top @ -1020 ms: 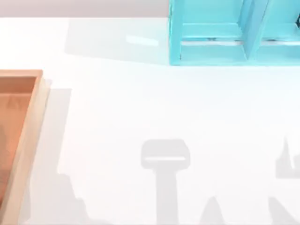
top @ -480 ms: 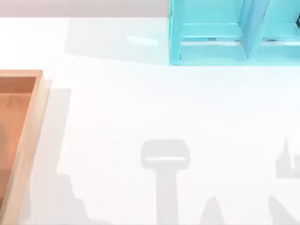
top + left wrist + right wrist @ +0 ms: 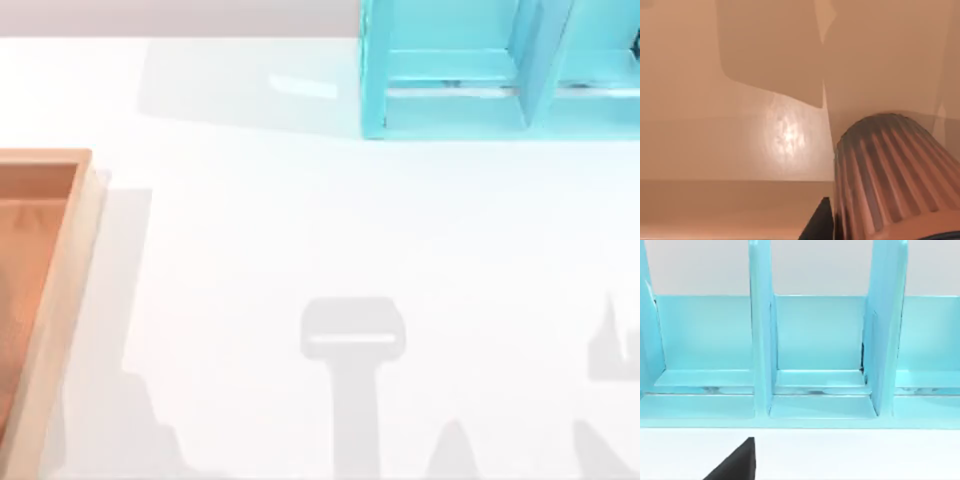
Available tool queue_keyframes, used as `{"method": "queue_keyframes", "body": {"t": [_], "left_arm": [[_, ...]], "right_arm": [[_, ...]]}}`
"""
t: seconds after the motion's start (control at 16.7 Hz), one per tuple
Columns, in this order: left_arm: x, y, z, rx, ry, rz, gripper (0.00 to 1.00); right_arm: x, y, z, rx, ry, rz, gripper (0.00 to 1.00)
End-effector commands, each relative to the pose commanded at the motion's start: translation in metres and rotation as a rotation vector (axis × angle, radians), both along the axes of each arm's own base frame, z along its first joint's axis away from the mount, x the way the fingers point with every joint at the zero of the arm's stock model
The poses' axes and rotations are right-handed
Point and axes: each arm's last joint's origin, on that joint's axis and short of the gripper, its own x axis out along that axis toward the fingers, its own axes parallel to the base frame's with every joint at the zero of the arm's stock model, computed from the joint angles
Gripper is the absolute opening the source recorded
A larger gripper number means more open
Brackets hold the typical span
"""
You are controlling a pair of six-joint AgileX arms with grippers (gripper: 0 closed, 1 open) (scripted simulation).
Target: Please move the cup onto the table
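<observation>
A dark fingertip [image 3: 817, 222] of the left gripper is seen in the left wrist view, at the edge of the picture, with the wrist held low and close over a surface. A dark, wedge-shaped fingertip [image 3: 735, 462] of the right gripper is seen in the right wrist view, with that wrist held level and pointed forward. Whether either gripper's fingers are apart or together cannot be told.

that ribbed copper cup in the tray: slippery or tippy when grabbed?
Probably grippable: the cup has vertical ribs on its sides, which should help against twisting. Its glossy copper finish may still slide upward. It looks rigid, and it seems to taper, so a low squeeze might tip it on the wooden tray.
</observation>
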Motion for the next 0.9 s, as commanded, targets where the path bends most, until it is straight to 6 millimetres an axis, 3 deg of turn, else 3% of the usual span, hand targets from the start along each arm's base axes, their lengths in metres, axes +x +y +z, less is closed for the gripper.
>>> {"method": "queue_keyframes", "body": {"t": [0.18,0.3,0.66,0.9], "left_arm": [[0.002,0.000,0.016,-0.008,-0.002,0.033,0.00],[0.006,-0.011,0.032,-0.011,0.001,0.036,0.00],[0.007,-0.084,0.081,0.001,0.012,-0.012,0.00],[-0.001,-0.104,0.096,0.005,-0.002,-0.021,0.00]], "right_arm": [[0.000,0.000,0.000,0.000,0.000,0.000,1.00],[0.000,0.000,0.000,0.000,0.000,0.000,1.00],[0.000,0.000,0.000,0.000,0.000,0.000,1.00],[0.000,0.000,0.000,0.000,0.000,0.000,1.00]]}}
